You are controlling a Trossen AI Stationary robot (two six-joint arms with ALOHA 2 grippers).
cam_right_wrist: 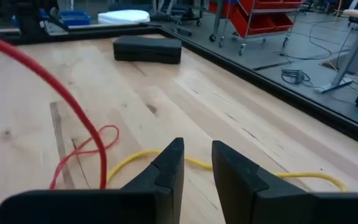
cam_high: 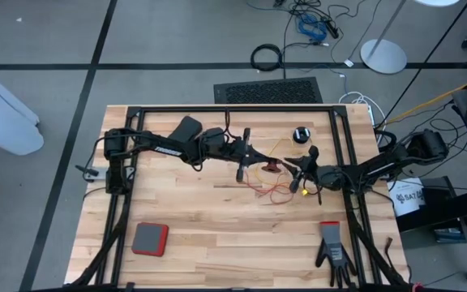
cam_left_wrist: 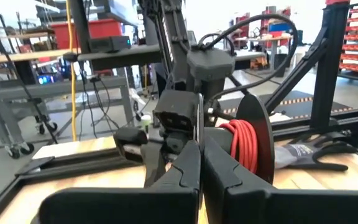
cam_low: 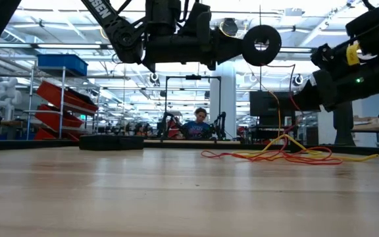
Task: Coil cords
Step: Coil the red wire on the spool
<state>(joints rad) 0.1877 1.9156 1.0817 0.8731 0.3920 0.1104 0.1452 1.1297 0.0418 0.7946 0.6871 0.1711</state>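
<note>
While the left pincer [cam_high: 244,154] grips one reel [cam_left_wrist: 253,146] above the mid-bench, its red cord [cam_right_wrist: 73,109] partly wound on and the rest trailing down to a loose tangle with the yellow cord [cam_low: 334,157] on the bench [cam_high: 217,235], the right pincer [cam_right_wrist: 194,165] hangs low over that tangle, fingers narrowly parted, holding nothing. A second reel [cam_high: 301,135] lies farther back. Winding looks underway; next, I judge, the right pincer should catch the slack and feed it round.

Thin reddish-orange cord [cam_right_wrist: 55,81] exits the right wrist view's edge; its far end is unseen. Round black reel [cam_left_wrist: 253,140] is partly hidden behind the left gripper [cam_left_wrist: 201,168].
</note>
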